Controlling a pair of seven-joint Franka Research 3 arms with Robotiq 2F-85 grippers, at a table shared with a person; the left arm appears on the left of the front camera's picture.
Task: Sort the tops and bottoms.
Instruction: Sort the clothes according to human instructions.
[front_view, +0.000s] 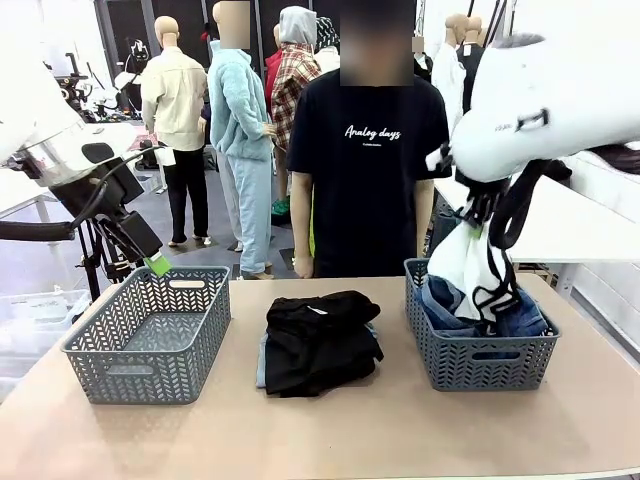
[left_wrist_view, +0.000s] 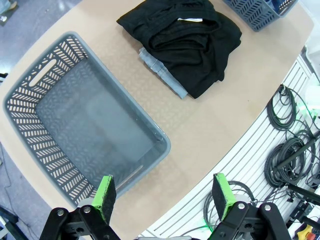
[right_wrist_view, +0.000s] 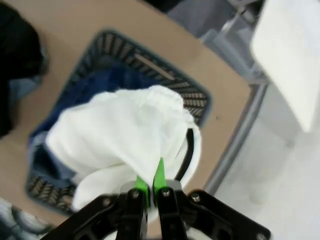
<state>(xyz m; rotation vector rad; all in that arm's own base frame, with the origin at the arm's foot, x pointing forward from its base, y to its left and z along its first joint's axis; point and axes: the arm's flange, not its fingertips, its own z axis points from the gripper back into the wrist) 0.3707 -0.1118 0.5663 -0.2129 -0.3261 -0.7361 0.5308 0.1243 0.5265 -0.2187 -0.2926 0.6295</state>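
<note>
— Over the right basket (front_view: 490, 365) (right_wrist_view: 150, 65), what did the right jaws have?

— They were clamped on the white bottoms (front_view: 470, 265) (right_wrist_view: 125, 135), pinching a fold of them. The bottoms hung bunched from the jaws, their lower folds and black trim reaching down into the basket.

— What else was in that basket?

— The dark blue denim (front_view: 440, 300) (right_wrist_view: 100, 85), piled under the hanging bottoms.

— And the other garments?

— The black top (front_view: 320, 335) (left_wrist_view: 190, 40) lay folded at the middle of the worktop (front_view: 330, 430), between the two baskets. It rested on the pale denim (front_view: 262, 365) (left_wrist_view: 160, 70), whose edge stuck out on the left side.

— Where were the left jaws?

— They were wide apart and holding nothing, hovering above the left basket (front_view: 150, 350) (left_wrist_view: 30, 120). That basket stood at the left of the worktop.

— Anyone else nearby?

— A person (front_view: 365, 150) in a black printed T-shirt stood at the far side of the worktop, behind the black top.
</note>
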